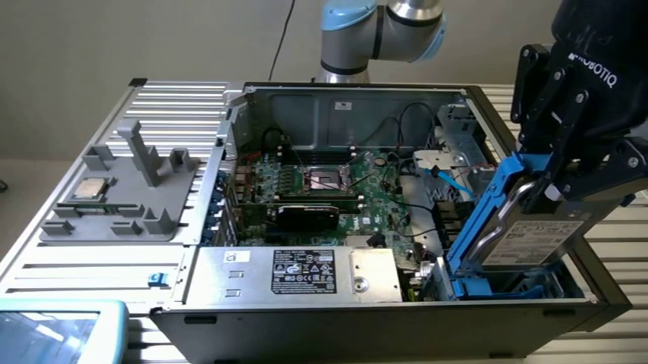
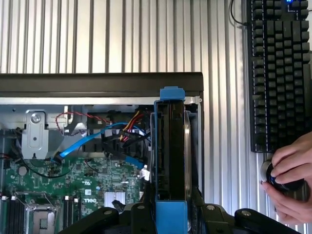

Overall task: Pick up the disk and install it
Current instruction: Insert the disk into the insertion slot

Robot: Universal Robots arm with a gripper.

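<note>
Install step in hand: disk held over the drive bay, not yet seated.
Nearest, on the exterior view's right, the gripper [image 1: 567, 186] is clamped across the disk [image 1: 532, 239], label face showing and a blue rail [image 1: 486, 212] along its edge. The disk is tilted, its lower end at the mouth of the blue drive bay [image 1: 526, 284] in the corner of the computer case [image 1: 385, 334]; I cannot tell whether it touches. Pick-up looks done. Judgement: this insertion calls for the rails square to the bay guides and clear of the blue cable [image 1: 453, 182]. Further in are the silver box with black label [image 1: 294, 273], then the motherboard [image 1: 344, 189]. Outside the case, a hand [image 2: 290, 180] rests beside a keyboard [image 2: 280, 73].
</note>
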